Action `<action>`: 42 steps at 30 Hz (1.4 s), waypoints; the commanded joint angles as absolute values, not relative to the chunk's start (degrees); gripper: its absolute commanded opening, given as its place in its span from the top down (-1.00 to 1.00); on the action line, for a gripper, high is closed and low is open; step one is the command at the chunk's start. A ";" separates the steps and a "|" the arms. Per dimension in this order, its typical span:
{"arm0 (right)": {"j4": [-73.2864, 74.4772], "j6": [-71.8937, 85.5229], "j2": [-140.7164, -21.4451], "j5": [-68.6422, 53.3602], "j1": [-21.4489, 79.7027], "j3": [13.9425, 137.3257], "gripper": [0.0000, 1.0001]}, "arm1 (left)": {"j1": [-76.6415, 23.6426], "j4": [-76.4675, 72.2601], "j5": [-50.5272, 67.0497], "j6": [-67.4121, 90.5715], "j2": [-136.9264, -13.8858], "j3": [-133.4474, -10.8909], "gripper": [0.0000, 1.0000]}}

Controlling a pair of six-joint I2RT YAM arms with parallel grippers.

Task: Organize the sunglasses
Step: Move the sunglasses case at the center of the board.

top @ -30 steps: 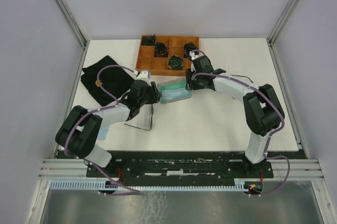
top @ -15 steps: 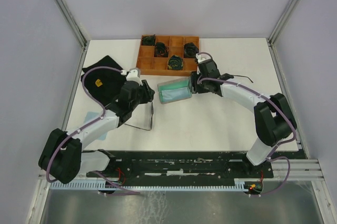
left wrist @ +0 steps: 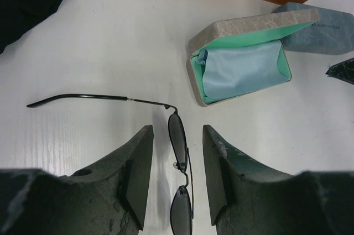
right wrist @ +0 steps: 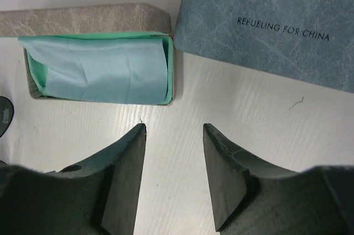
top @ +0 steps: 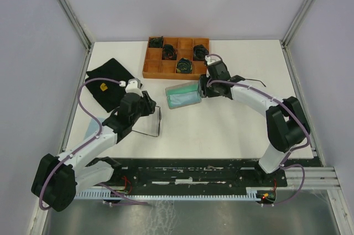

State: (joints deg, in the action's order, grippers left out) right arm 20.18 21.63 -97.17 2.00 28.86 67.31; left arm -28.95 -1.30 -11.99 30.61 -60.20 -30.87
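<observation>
Two left fingers (left wrist: 135, 179), part open, hover well above the sunglasses (left wrist: 178, 135) lying on the table (left wrist: 110, 36) near the open case (left wrist: 243, 69), so drop straight and pinch the thin frame gently, I'd say, while the right fingers (right wrist: 123, 174) hang part open too.

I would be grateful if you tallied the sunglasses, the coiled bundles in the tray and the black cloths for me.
Sunglasses: 2
Coiled bundles: 4
Black cloths: 1
Total: 7
</observation>
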 commanded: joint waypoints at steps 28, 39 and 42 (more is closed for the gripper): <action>24.11 19.47 -114.32 -1.23 28.65 80.52 0.37 | -28.66 -1.41 -12.73 31.38 -59.84 -30.99 0.06; 22.86 19.67 -106.67 -0.35 28.82 73.19 0.65 | -28.70 -0.65 -11.78 31.81 -57.89 -29.67 0.08; 21.64 20.33 -103.98 -0.59 28.89 69.24 0.66 | -28.69 -0.52 -11.43 32.06 -57.30 -28.91 0.09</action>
